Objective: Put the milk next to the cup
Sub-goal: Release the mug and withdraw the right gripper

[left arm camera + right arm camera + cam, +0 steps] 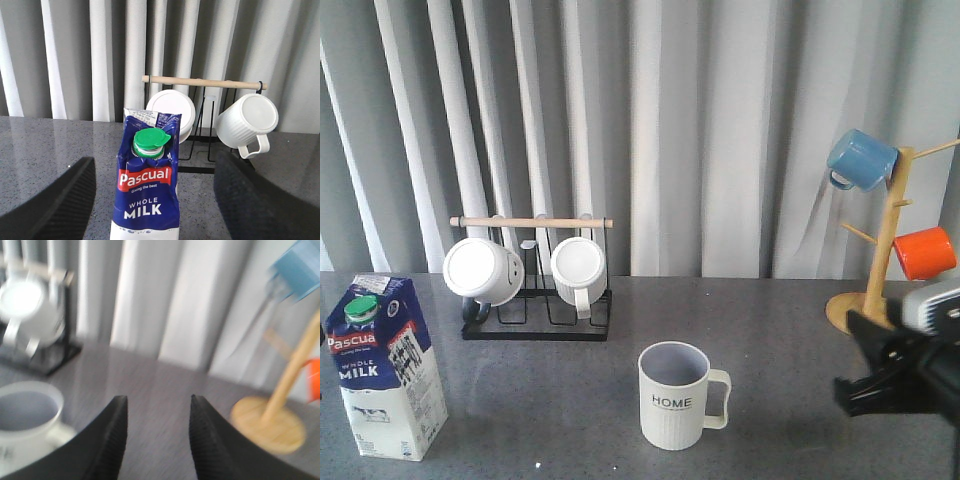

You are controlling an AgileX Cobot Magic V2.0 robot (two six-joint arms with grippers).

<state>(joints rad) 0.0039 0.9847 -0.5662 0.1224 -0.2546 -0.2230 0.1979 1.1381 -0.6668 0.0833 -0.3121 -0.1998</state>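
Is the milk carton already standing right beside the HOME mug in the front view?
No. The milk carton stands at the table's far left, well apart from the HOME mug near the middle.

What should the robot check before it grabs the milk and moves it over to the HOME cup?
1. Milk standing upright on the table: ok.
2. Left gripper open, lined up with the carton ahead: ok.
3. Fingers touching the carton yet: no.
4. Cup upright, with bare table on the side facing the milk: ok.
5. Path between milk and cup free of the black mug rack, which sits farther back: ok.
6. Right gripper open, holding nothing, off to the cup's handle side: ok.
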